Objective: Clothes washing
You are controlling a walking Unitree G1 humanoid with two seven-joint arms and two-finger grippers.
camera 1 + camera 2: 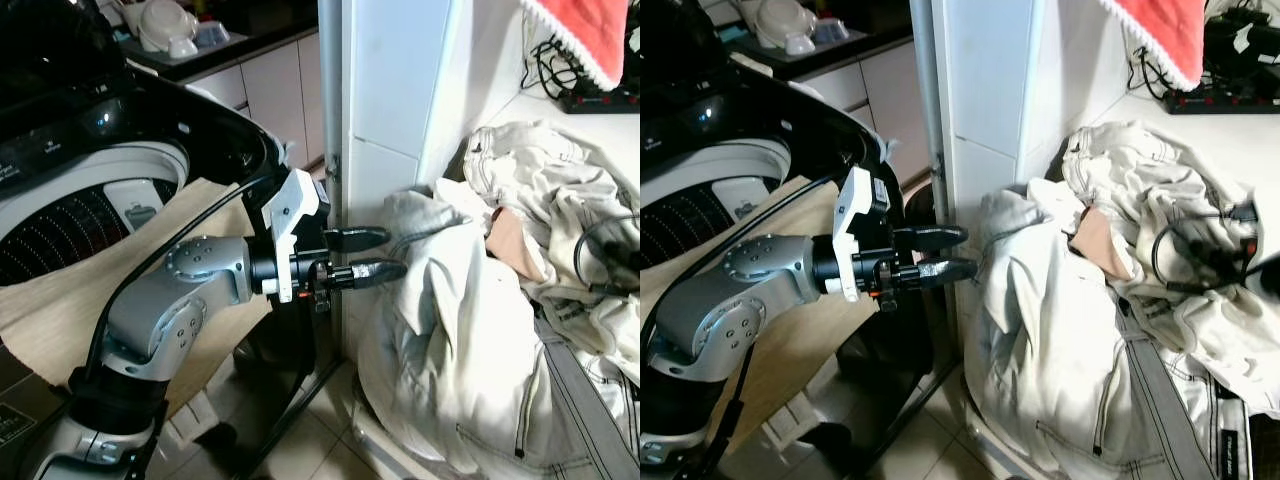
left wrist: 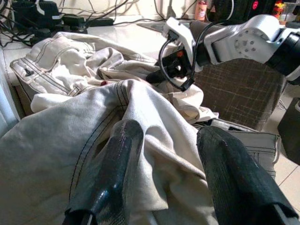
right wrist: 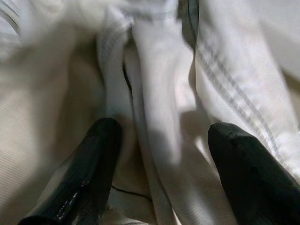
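Observation:
A heap of cream-white clothes (image 1: 470, 330) with dark stitching lies on a white counter and hangs over its edge toward the floor. My left gripper (image 1: 395, 253) reaches in from the left at the heap's near edge. It is open, and in the left wrist view a raised fold of the cloth (image 2: 154, 117) lies between its fingers (image 2: 117, 154). My right gripper (image 2: 157, 77) is moving low among the folds of the heap further back. It is open too, with a narrow white fold (image 3: 159, 93) between its fingers (image 3: 93, 159). The washing machine's drum (image 1: 60, 235) stands open at the left.
A white tiled pillar (image 1: 390, 90) stands between the washing machine and the counter. A beige board leans at the machine's front. A red cloth (image 1: 590, 35) hangs above, with a power strip and cables (image 1: 600, 100) behind the heap. Dishes (image 1: 165, 25) sit on a far worktop.

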